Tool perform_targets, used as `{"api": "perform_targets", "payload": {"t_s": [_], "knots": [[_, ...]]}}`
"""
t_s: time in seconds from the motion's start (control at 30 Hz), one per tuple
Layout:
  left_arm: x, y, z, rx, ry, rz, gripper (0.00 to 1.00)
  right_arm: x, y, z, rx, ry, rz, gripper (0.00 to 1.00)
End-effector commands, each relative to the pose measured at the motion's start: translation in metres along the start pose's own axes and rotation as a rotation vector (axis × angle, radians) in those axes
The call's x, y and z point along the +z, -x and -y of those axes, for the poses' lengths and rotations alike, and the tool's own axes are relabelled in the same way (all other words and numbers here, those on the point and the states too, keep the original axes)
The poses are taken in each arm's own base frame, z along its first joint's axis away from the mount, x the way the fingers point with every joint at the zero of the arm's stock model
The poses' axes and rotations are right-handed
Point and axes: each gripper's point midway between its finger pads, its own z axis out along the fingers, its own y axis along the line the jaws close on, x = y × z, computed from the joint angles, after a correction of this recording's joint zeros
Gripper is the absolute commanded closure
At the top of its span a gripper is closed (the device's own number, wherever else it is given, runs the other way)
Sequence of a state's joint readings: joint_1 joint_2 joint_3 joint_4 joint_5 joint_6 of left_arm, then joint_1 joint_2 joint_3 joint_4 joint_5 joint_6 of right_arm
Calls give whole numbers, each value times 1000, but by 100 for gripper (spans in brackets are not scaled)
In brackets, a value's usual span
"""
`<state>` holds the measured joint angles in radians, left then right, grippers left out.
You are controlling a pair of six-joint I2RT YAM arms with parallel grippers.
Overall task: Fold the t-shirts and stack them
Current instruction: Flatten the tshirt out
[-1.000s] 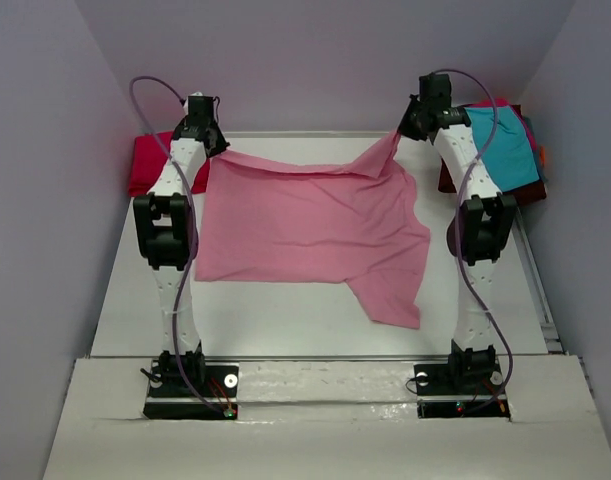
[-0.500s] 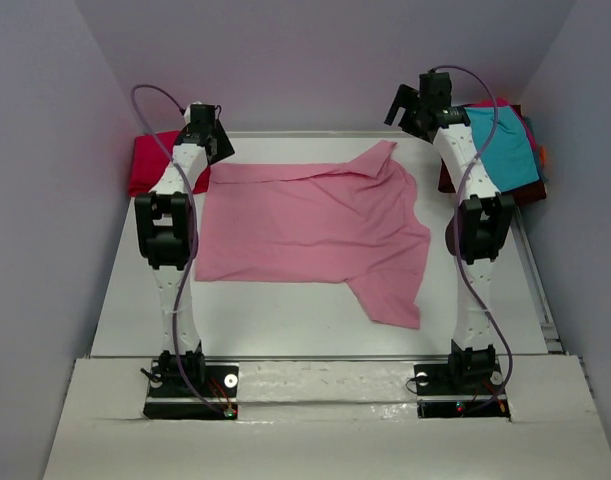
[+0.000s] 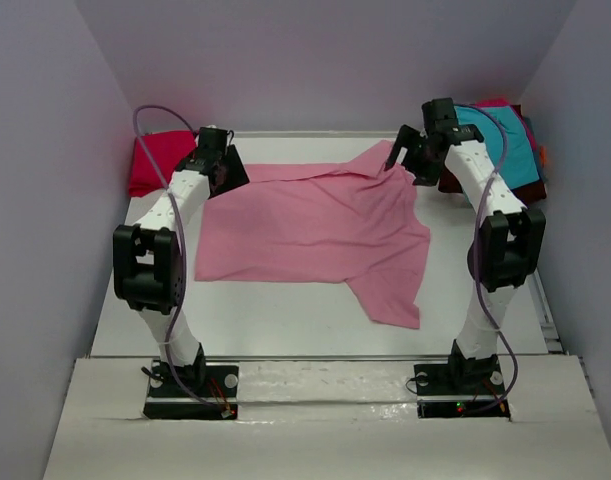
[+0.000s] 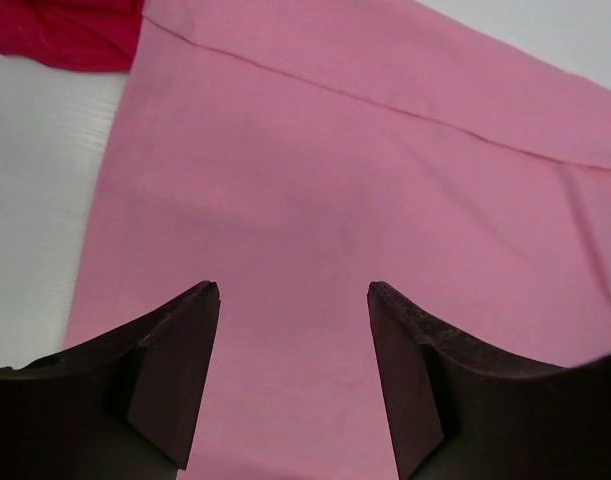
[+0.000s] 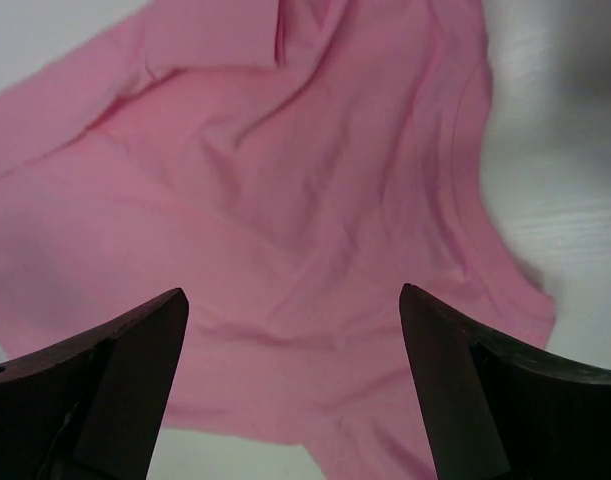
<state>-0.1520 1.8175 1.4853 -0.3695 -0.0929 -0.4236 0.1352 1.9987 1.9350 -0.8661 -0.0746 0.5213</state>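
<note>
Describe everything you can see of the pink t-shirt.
The pink t-shirt is thin, soft-looking fabric, spread mostly flat on the white table, unfolded. A seamed edge runs along its far side, its far-right corner is bunched, and what looks like a sleeve juts toward the near right. Mild wrinkles cross it. Left gripper and right gripper hover over it, jaws open, holding nothing.

You are working in a robot lab cell. Plain lilac walls [image 3: 55, 200] box in a white table [image 3: 285, 310] on three sides. The left arm [image 3: 170, 215] and right arm [image 3: 495, 215] are bolted to black plates [image 3: 190, 392] at its near edge, with purple cables [image 3: 150, 109] looping along them. A pink shirt [image 3: 305, 225] lies spread on the table, with a red pile [image 3: 150, 160] and a teal pile [image 3: 510, 145] at the far corners.
</note>
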Motion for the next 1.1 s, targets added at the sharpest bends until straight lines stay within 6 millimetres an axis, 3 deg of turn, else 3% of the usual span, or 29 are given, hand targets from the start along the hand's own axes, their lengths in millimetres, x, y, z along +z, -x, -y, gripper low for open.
{"api": "perform_targets", "payload": {"t_s": [0.0, 0.1, 0.17, 0.2, 0.23, 0.33, 0.63, 0.87, 1.07], "knots": [[-18, -43, 3, -5, -24, -96, 28, -21, -65, -4, -14, 21, -169, 12], [-19, -66, -2, -11, -6, -149, 28, -26, -96, 11, -22, -1, -224, 24], [-20, -92, -7, 0, 15, -202, 29, -29, -116, 20, -17, -2, -265, 37], [-21, -91, -7, -1, 14, -199, 29, -30, -117, 16, -15, 16, -273, 37], [-21, -99, -11, -8, 21, -215, 29, -33, -133, 19, -21, 25, -303, 39], [-20, -112, -13, -8, 27, -238, 29, -33, -156, 35, -32, -14, -335, 43], [-12, -132, -34, 17, 120, -289, 29, -18, -192, 62, -33, -65, -410, 46], [-11, -153, -48, 3, 171, -339, 29, -7, -234, 75, -18, -77, -503, 45], [-9, -171, -53, 6, 187, -407, 33, -1, -249, 86, -3, -110, -544, 46]]}}
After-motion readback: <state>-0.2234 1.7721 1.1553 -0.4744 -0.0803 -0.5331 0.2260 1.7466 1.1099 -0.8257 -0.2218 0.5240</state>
